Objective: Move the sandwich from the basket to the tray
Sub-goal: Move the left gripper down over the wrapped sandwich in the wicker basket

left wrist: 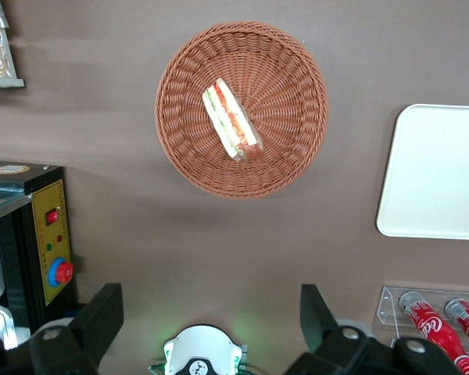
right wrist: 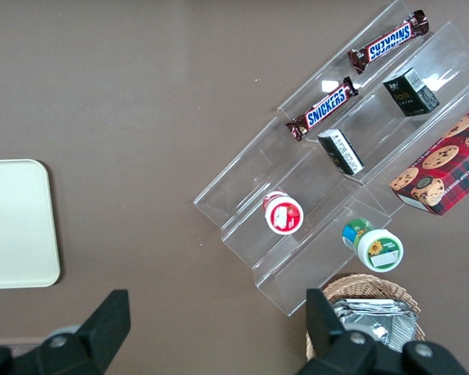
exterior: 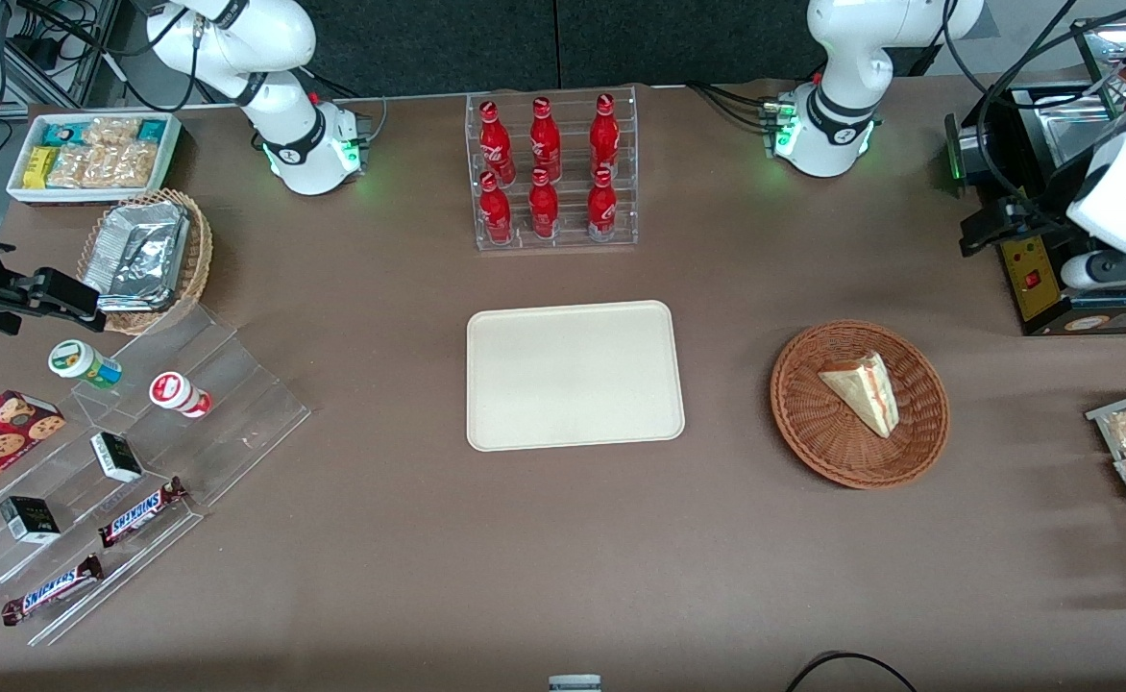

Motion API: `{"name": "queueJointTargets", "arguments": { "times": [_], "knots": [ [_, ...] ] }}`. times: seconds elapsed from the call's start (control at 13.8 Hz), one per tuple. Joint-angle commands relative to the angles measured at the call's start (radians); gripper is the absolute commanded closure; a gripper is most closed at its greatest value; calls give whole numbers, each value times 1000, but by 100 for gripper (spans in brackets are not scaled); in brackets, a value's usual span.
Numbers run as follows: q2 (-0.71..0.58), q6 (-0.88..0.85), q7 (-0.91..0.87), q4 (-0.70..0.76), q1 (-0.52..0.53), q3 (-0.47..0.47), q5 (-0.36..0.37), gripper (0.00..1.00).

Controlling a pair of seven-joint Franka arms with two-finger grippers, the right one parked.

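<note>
Sandwich [left wrist: 231, 121] lies in basket [left wrist: 297, 70], well apart from spread fingers [left wrist: 316, 312].

I see the basket [exterior: 818, 437], woven reddish-brown wicker, ribbed and rough. Sandwich [exterior: 863, 389]: soft pale bread, matt. Tray [exterior: 575, 375]: smooth cream plastic, matt. Table [exterior: 428, 538]: dull brown, cloth-like. My gripper [left wrist: 211, 316], high over the table: matt black fingers, spread apart.

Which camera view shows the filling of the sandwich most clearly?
The left wrist view: the sandwich in the basket turns its layered cut edge to it, under the open gripper. The front view shows mostly bread; the right wrist view shows none of it.
</note>
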Motion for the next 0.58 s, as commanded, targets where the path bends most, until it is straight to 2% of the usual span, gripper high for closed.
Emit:
{"name": "queueJointTargets", "arguments": {
  "times": [0.0,0.15,0.22,0.36,0.51],
  "knots": [
    [-4,-12,12,3,1,6,6,0],
    [-1,4,12,-38,0,2,41,0],
    [-5,41,12,-105,0,3,46,0],
    [-27,183,-18,-263,0,3,48,0],
    [-27,317,-139,-360,0,3,49,0]
  ]
}}
